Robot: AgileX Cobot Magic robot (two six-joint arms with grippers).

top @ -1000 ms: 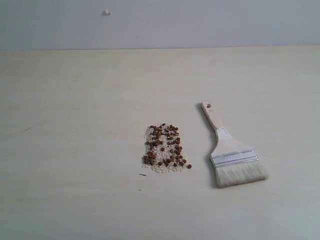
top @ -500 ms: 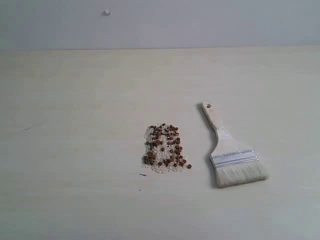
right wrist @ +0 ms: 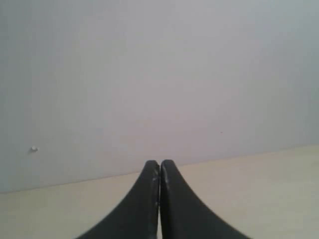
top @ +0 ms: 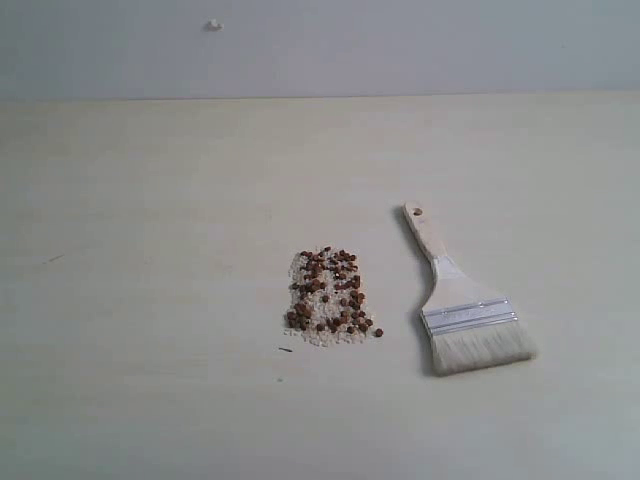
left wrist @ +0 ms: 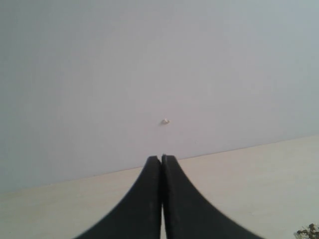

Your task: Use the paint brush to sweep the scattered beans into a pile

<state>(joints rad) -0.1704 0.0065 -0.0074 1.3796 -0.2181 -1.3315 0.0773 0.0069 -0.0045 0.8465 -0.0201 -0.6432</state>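
While left hand (left wrist: 161, 159) and right hand (right wrist: 159, 163) are each pressing tips together, flat wooden paint brush (top: 456, 303) is lying apart from both, beside round beans (top: 330, 295).

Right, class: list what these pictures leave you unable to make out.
Exterior view: arms outside the frame; beans too small to count; wall speck too small to identify.
Left wrist view: beans cut off by the corner.
Right wrist view: beans and brush outside the frame.
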